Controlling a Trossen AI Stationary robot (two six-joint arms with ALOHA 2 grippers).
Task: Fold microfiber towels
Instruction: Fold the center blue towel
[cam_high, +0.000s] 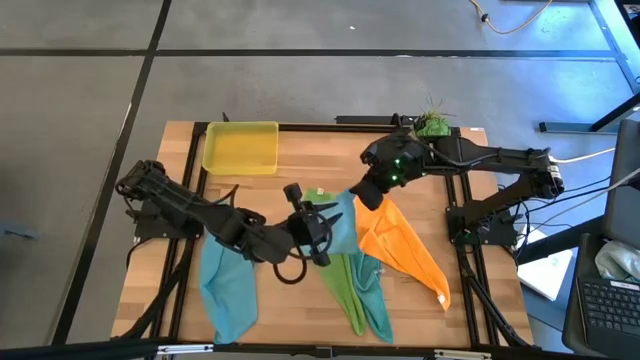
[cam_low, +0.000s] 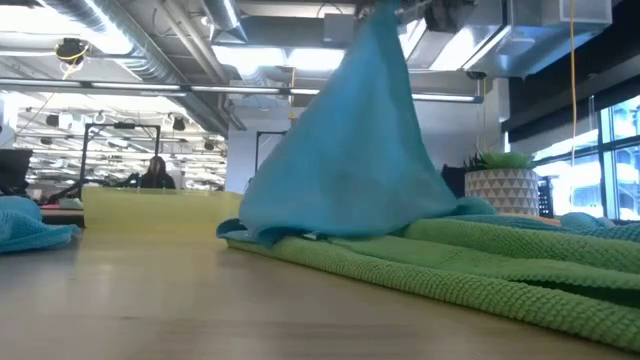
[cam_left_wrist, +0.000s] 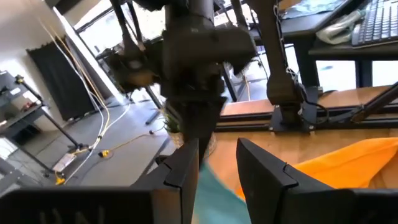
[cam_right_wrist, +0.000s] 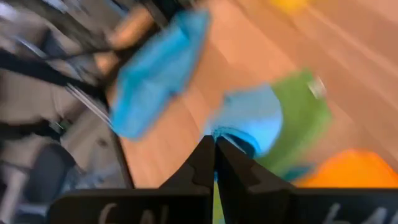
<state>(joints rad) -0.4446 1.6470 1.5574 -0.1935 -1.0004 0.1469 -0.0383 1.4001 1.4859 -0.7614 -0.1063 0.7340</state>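
While the right gripper (cam_right_wrist: 214, 163) pinches the light blue towel (cam_low: 350, 150) up and the left gripper (cam_left_wrist: 214, 171) stands part-open at its edge, I'd close squarely on the hem between those jaws.

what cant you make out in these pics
- Low view: the top edge cuts off whatever lifts the towel.
- Right wrist view: motion blur hides the fine texture of what the right gripper pinches.
- Low view: the lime green towel blocks the table behind.
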